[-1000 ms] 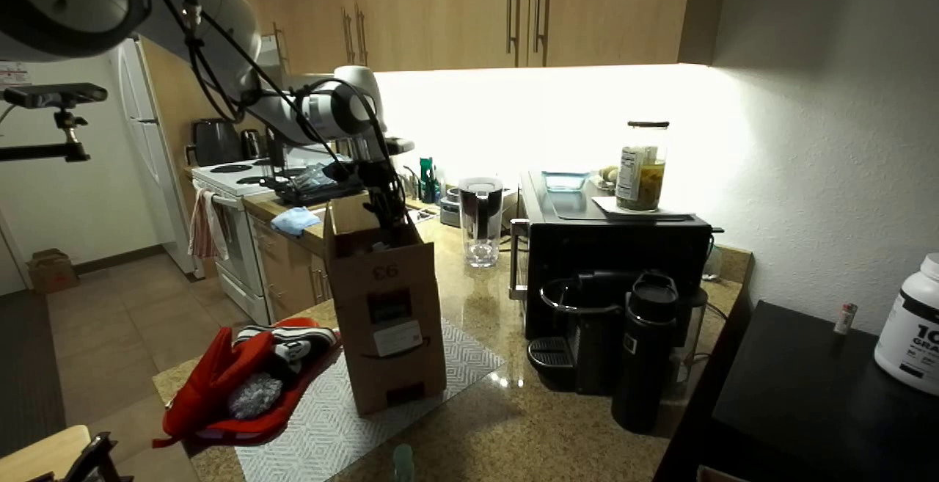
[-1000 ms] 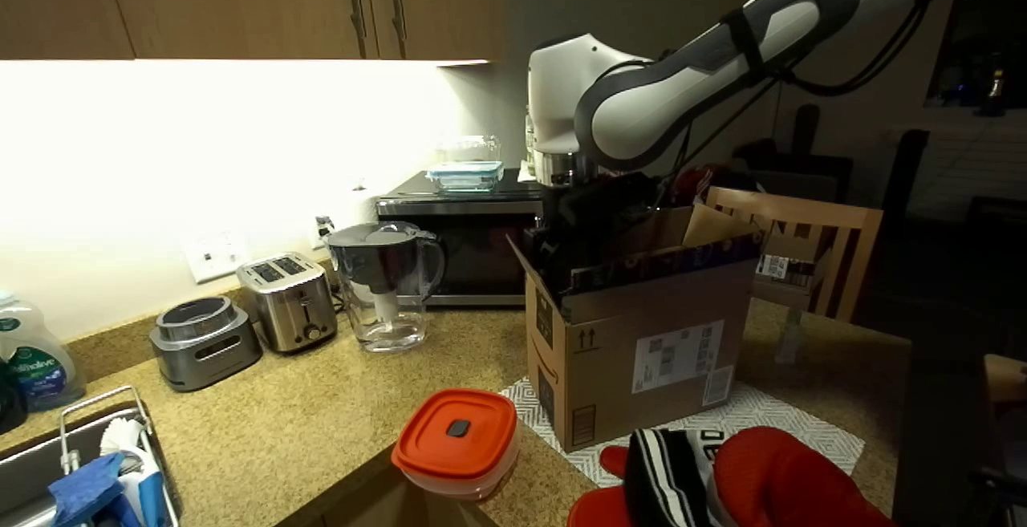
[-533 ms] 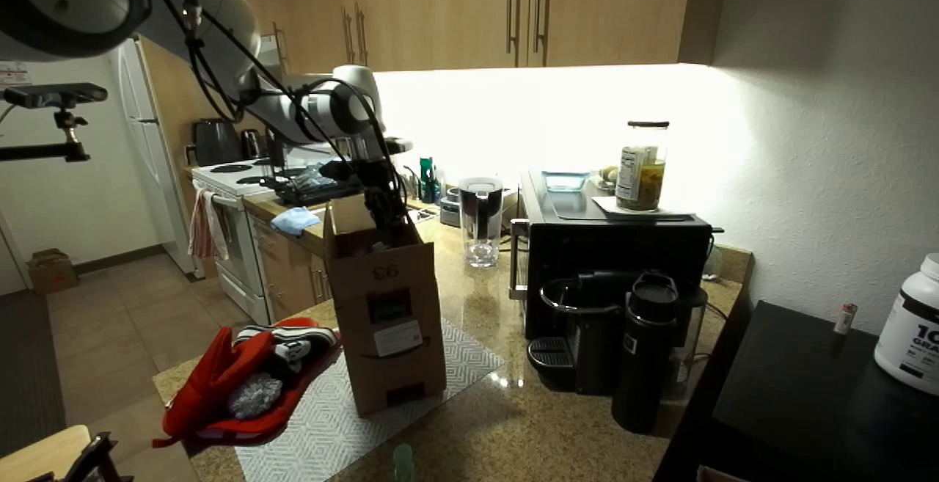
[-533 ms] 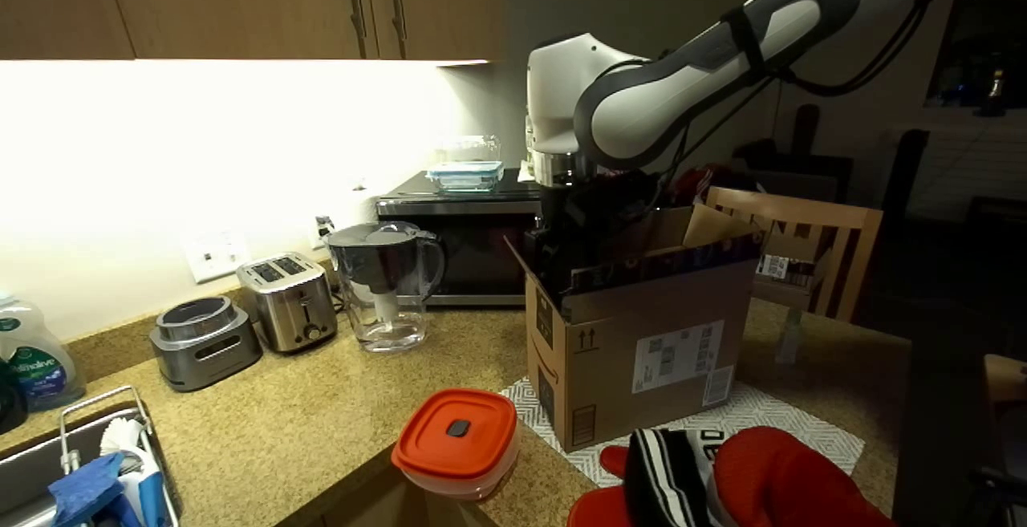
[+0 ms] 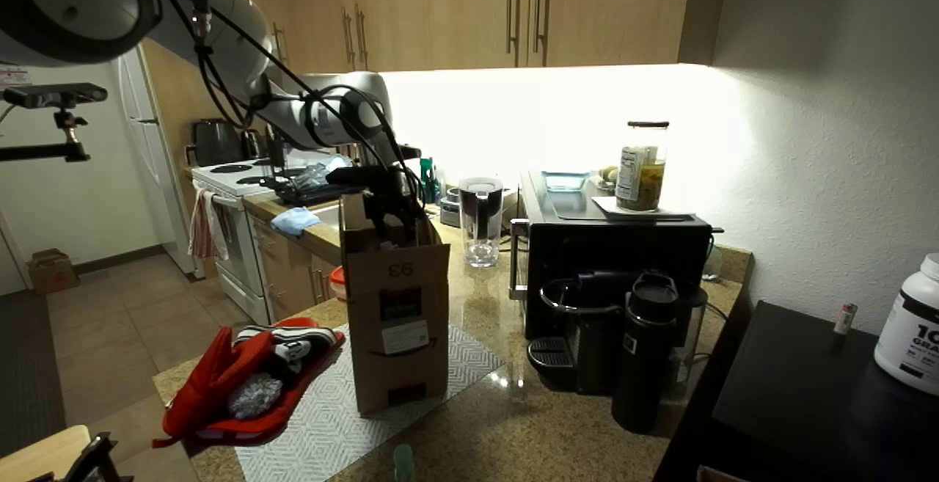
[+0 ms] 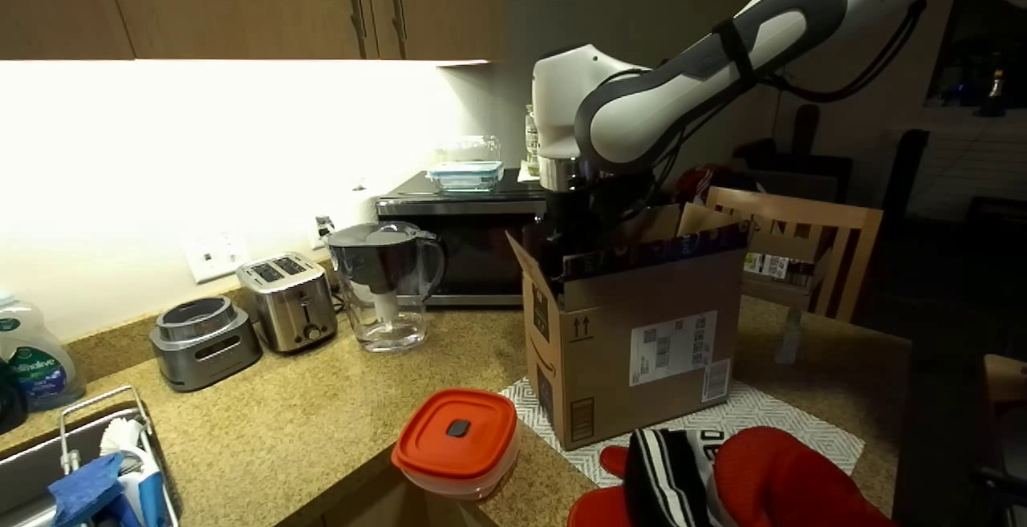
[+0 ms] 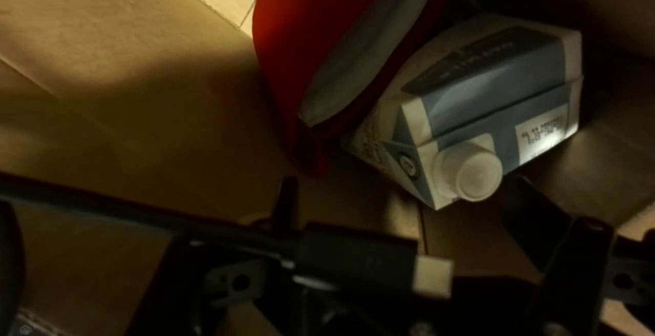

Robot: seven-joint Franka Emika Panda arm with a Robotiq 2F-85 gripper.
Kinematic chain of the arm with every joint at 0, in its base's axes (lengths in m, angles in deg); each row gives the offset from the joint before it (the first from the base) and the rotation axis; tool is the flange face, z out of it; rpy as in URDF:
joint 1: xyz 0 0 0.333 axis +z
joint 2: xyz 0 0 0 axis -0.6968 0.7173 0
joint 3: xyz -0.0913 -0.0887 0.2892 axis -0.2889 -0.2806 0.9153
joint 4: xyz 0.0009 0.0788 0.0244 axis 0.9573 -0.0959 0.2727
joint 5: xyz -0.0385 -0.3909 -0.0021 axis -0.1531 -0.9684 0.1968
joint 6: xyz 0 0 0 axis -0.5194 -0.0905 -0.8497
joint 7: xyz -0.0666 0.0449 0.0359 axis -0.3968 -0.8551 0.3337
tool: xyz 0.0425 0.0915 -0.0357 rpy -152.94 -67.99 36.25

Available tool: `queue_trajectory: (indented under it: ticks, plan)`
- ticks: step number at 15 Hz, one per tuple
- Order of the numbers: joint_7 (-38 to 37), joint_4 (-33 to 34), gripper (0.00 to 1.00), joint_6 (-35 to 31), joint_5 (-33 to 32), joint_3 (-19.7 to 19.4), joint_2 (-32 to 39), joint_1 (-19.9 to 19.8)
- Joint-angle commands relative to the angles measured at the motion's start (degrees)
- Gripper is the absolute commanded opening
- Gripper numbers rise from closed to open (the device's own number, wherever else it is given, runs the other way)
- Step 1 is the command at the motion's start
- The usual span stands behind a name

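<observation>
Hand [image 7: 401, 193] black; carton [image 7: 476, 106] white, grey-blue; cap [image 7: 478, 175] off-white; box [image 6: 610, 366] brown; mat [image 5: 315, 423] grey-white diamonds; desk [image 6: 321, 415] speckled tan.

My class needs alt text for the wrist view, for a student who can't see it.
A white-capped carton in white and blue-grey sits inside a dim cardboard box, beside a red-and-pale item. The robot's black jaws stand apart along the bottom of the picture.

In the wrist view, middle left permits passing; a red object [image 7: 307, 39] obstructs upper centre, a carton [image 7: 476, 101] centre right.
</observation>
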Motion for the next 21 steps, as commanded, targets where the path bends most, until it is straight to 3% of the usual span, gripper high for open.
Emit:
queue_trajectory:
  ticks: [1, 6, 13, 21]
  plan:
    - [6.6, 0.74, 1.0, -0.31, 0.28, 0.53, 0.34, -1.22]
    - [10.46, -0.52, 1.0, -1.6, 0.43, 1.26, -0.92, -1.26]
    - [24.64, -1.15, 1.0, -2.67, 0.65, 4.08, -1.45, -2.89]
    - [34.71, -2.04, 1.0, -3.0, 0.36, 5.62, -2.01, -4.28]
